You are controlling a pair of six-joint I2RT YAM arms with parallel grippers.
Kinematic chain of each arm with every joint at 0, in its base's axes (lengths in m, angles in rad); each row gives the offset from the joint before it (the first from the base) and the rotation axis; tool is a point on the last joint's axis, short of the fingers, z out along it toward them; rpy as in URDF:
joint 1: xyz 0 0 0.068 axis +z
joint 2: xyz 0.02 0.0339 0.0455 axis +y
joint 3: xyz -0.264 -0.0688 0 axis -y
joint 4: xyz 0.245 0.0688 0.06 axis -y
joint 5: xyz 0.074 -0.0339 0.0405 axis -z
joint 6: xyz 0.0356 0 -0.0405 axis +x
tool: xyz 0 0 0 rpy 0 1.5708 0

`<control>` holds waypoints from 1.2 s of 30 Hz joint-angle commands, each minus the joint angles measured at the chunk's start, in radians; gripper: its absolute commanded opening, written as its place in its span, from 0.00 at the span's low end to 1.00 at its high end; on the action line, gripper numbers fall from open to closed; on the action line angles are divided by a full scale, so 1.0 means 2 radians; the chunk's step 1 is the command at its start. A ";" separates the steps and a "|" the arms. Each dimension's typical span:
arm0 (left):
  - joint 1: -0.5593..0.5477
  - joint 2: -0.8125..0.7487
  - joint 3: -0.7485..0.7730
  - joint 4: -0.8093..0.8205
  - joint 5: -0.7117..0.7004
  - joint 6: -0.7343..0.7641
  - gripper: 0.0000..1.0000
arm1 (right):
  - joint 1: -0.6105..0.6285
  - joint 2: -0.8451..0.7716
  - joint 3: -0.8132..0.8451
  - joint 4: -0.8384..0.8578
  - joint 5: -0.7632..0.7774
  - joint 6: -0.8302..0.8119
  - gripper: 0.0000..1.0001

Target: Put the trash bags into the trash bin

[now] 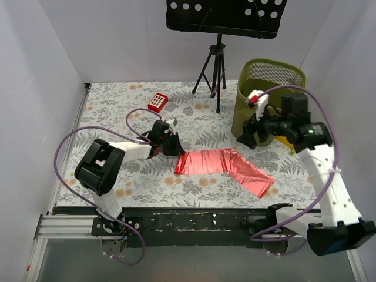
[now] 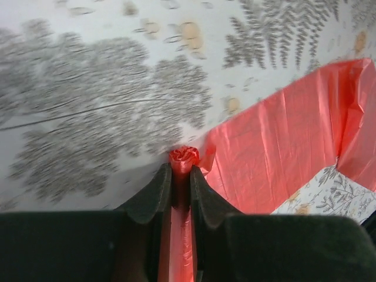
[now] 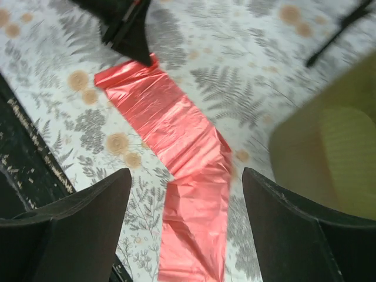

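A long strip of red trash bags (image 1: 226, 165) lies flat on the leaf-print table, bent down to the right. My left gripper (image 1: 166, 143) sits at its left end, shut on a bunched roll of the red film (image 2: 184, 157); the flat film (image 2: 282, 147) spreads to the right. My right gripper (image 1: 257, 132) is open and empty, raised beside the olive-green trash bin (image 1: 267, 94), above the strip's right part (image 3: 194, 176). The bin's wall shows in the right wrist view (image 3: 335, 147).
A small red box with white buttons (image 1: 157, 102) lies at the back of the table. A black tripod (image 1: 214, 73) with a music stand (image 1: 223, 14) stands behind, left of the bin. White walls close in three sides. A black rail (image 1: 194, 222) runs along the near edge.
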 commanded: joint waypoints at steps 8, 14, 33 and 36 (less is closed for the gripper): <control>0.118 -0.062 -0.084 -0.098 -0.011 0.046 0.00 | 0.173 0.182 -0.101 0.155 0.145 0.046 0.88; 0.122 -0.094 -0.116 -0.083 0.014 0.047 0.00 | 0.174 0.220 -0.149 0.229 0.201 0.060 0.90; 0.149 -0.088 -0.118 -0.070 0.000 0.009 0.38 | 0.152 0.347 -0.126 0.234 0.101 0.041 0.30; 0.159 -0.095 -0.121 -0.073 0.000 -0.004 0.53 | 0.152 0.329 -0.112 0.217 0.091 0.043 0.01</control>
